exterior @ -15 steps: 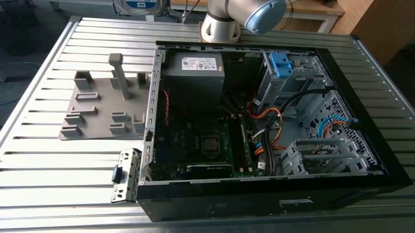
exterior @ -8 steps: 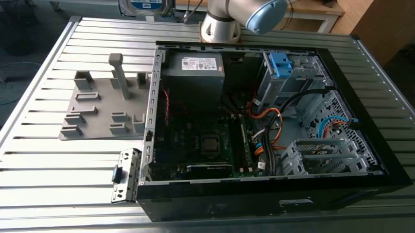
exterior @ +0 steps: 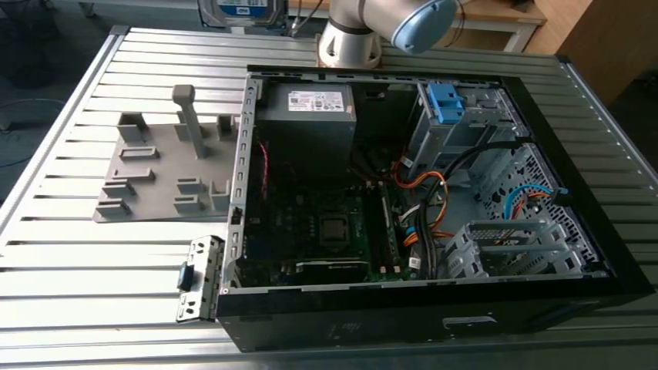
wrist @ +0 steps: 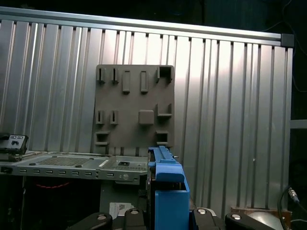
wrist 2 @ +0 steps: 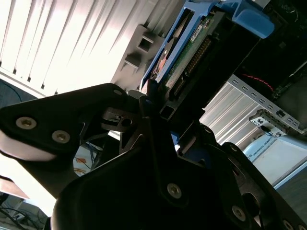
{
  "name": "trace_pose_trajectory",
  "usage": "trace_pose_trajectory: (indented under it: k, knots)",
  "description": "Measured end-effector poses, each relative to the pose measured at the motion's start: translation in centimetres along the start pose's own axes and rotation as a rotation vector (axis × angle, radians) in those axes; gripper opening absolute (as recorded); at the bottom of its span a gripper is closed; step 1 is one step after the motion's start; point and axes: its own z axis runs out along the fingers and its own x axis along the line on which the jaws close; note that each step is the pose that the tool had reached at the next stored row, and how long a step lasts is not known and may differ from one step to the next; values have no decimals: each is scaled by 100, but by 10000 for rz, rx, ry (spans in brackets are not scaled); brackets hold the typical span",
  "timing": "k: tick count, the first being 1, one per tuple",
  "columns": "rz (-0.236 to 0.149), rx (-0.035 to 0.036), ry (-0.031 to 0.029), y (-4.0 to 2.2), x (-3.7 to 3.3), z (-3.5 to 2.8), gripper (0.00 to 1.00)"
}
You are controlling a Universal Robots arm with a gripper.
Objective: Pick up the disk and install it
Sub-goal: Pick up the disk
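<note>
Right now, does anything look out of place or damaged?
Nothing looks spilled or damaged. The end effector holds the disk straight. One oddity: a metal bracket sticks out from the case at its near corner, on the exterior view's left, instead of lying flush.

Open computer case (exterior: 360,327) on slatted metal table (exterior: 82,270), grey plate (exterior: 154,173) beside the case on the exterior view's left, grey power supply (exterior: 305,131) and blue bracket (exterior: 444,104) inside it.
</note>
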Motion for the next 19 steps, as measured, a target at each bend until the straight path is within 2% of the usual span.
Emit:
trace_pose_trajectory:
  k: [19]
  knots:
    - [1, -9, 0, -373, 55, -11, 36]
